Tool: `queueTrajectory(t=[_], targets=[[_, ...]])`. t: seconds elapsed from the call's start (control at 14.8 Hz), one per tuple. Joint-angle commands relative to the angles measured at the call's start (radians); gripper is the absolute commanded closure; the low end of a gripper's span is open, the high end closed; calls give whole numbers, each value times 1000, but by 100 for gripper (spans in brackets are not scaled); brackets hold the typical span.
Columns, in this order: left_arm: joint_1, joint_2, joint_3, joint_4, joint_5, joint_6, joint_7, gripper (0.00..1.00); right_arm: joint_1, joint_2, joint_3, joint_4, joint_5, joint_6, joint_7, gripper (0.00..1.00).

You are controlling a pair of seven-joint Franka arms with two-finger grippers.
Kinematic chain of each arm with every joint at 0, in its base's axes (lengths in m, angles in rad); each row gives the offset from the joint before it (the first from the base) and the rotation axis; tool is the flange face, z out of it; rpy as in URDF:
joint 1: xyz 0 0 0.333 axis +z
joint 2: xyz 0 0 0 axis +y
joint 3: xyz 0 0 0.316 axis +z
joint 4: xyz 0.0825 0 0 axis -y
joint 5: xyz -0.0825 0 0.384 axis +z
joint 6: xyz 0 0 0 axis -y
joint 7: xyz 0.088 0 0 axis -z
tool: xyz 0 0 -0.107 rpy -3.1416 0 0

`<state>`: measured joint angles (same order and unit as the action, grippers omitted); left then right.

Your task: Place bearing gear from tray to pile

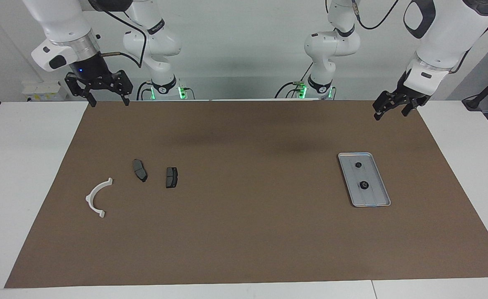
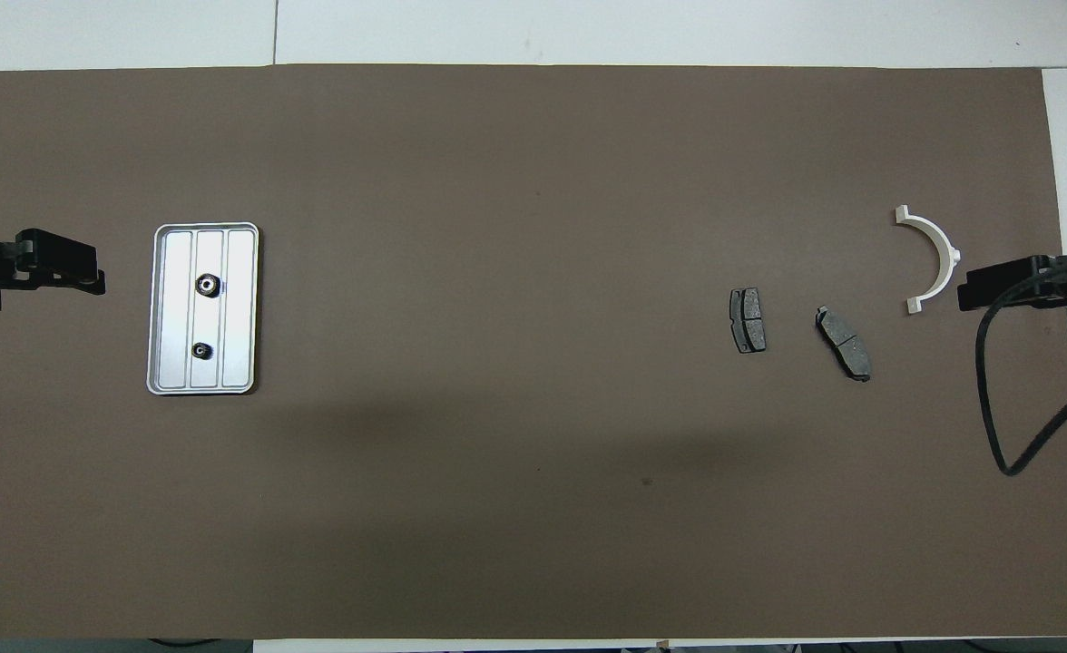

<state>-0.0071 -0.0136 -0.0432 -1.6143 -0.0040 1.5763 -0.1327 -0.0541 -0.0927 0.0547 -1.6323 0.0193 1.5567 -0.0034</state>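
The silver tray [image 1: 374, 201] [image 2: 241, 308] lies toward the left arm's end of the table. Two small dark bearing gears sit in it: a larger one [image 1: 364, 185] [image 2: 208, 286] farther from the robots and a smaller one [image 1: 358, 165] [image 2: 200, 350] nearer to them. The pile lies toward the right arm's end: a white semicircular bracket [image 1: 98, 197] [image 2: 933, 258] and two dark brake pads [image 1: 140, 170] [image 1: 172, 177] [image 2: 748, 320] [image 2: 844, 343]. My left gripper [image 1: 392, 113] [image 2: 89, 272] hangs open and empty, raised beside the tray. My right gripper [image 1: 108, 101] [image 2: 969, 288] hangs open and empty, raised near the bracket.
A brown mat [image 1: 244, 232] [image 2: 515, 508] covers most of the white table. A black cable [image 2: 996, 399] loops down from the right arm over the mat's edge.
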Motion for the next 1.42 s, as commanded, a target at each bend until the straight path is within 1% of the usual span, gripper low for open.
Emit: queueTrajectory(t=[0.0,0.68,0.81,0.88,1.01,1.15,1.28,1.35], targets=[[-2,1,3,13,-14,-5,16,0,-1,-22,-3,-23,22,-6,-9,0],[-7,0,11,-1,-13,21,-7,0,-1,-22,-3,-23,22,-1,-7,0],[-4,-5,17,-22,-13,60,-18,0,-4,-22,-3,-21,22,-6,-10,0],[13,-17,22,-57,-16,109,-16,0,-9,-22,-3,-21,22,-6,-10,0],[26,-57,22,-177,-13,215,2,0,-12,-24,-3,-23,22,-7,-12,0],[24,-65,22,-260,-13,312,50,0,-12,-24,-3,-23,22,-7,-10,0],[13,-48,22,-300,-13,382,59,0,-12,-24,-3,-23,22,-7,-10,0],[10,-17,22,-303,-13,405,62,0,-10,-22,-3,-23,22,-9,-12,0]])
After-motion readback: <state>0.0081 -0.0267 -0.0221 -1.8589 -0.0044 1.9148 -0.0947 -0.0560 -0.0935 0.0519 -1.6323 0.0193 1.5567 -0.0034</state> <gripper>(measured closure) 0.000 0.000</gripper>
